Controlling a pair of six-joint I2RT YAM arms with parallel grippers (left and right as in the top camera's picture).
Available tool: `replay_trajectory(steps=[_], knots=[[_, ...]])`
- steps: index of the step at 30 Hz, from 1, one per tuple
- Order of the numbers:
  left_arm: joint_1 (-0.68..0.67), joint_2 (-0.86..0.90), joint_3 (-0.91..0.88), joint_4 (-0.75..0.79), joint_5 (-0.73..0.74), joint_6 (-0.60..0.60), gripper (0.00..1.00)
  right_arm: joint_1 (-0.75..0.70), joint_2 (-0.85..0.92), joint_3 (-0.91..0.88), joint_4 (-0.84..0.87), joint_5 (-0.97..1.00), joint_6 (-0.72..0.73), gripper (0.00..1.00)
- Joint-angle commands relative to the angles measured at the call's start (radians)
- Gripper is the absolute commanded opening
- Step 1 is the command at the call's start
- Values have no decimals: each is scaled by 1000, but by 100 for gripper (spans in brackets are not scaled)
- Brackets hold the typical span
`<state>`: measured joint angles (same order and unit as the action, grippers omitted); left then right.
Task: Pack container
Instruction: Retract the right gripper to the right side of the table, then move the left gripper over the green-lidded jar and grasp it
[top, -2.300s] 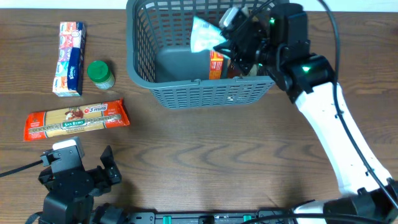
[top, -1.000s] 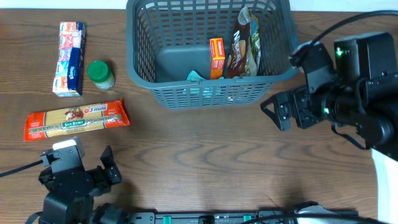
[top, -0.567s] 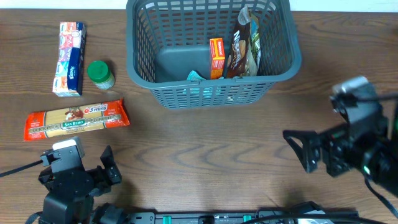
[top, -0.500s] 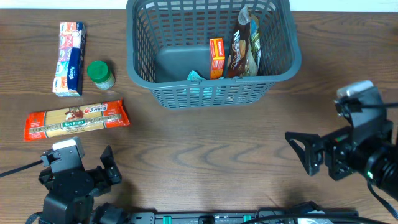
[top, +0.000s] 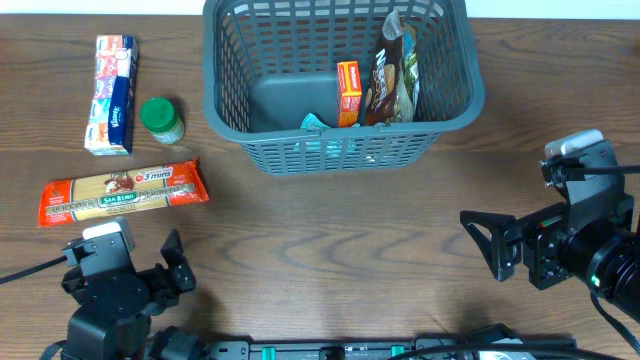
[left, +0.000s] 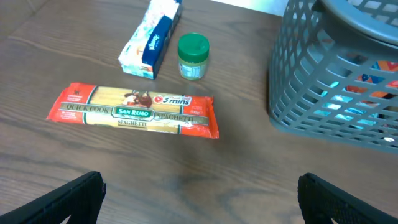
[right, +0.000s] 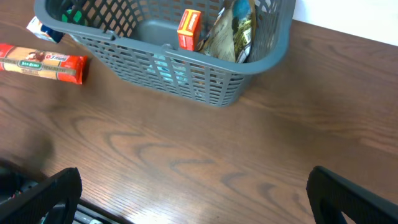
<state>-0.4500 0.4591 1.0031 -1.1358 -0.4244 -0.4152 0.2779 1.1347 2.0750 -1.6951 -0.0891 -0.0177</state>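
The container (top: 228, 70), a dark grey-blue slotted basket, stands at the table's far middle. Inside it are an orange box (top: 348, 92), a brown snack bag (top: 392, 72) leaning on the right wall, and a teal packet (top: 315, 122) at the front. My right gripper (right: 199, 202) hovers open and empty over bare wood, well in front and to the right of the basket; one finger (top: 485, 245) shows from overhead. My left gripper (left: 199, 199) is open and empty at the near left, with a finger (top: 172, 268) in view.
Left of the basket lie a red spaghetti pack (top: 123, 193), a small green-lidded jar (top: 161, 119) and a white-blue tissue pack (top: 111, 94). The spaghetti (left: 134, 112) lies just ahead of my left gripper. A dark rail runs along the table's near edge (top: 330, 350).
My right arm has drawn back from over the basket to the near right, empty, and has come to a stop. The left arm has not moved.
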Motion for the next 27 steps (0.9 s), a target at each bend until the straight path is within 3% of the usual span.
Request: replay_trajectory(steps=[1,6,11,17,27], knots=[[0,-3,14,24,-29,5,99,-2,2,4,-2,10,14,99],[0,25,14,51,-7,60,99,-2,2,5,-2,10,14,99],[14,174,37,50,-50,57,99,-2,2,5,-2,10,14,99],[151,399,195,49,-93,42,98,-2,2,5,-2,10,14,99],[491,620,273,239,262,306,99,-2,2,4,-2,10,14,99]])
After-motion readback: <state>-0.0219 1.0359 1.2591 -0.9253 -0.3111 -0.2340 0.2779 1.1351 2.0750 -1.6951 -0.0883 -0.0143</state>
